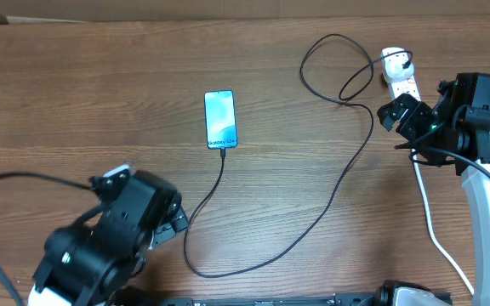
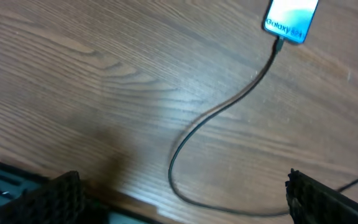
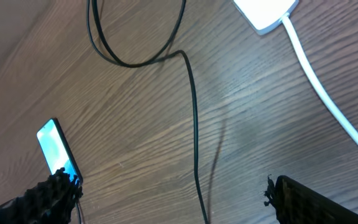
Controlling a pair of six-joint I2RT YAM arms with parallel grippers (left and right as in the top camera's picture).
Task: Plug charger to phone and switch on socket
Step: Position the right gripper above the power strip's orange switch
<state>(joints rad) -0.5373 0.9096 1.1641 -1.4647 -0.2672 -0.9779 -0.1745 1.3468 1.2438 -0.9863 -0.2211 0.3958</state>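
Black charger [image 3: 194,124], tip in phone [image 1: 220,118]

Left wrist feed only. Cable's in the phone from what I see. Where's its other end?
Observer: The charger runs right across the table; its white plug sits in the socket at the far right.
Operator: Right arm anywhere close?
Observer: The right gripper hangs just beside the socket, jaws open, holding nothing.
Operator: Switch on?
Observer: Cannot tell. Of the socket, right wrist catches only the corner and its thick white cord.
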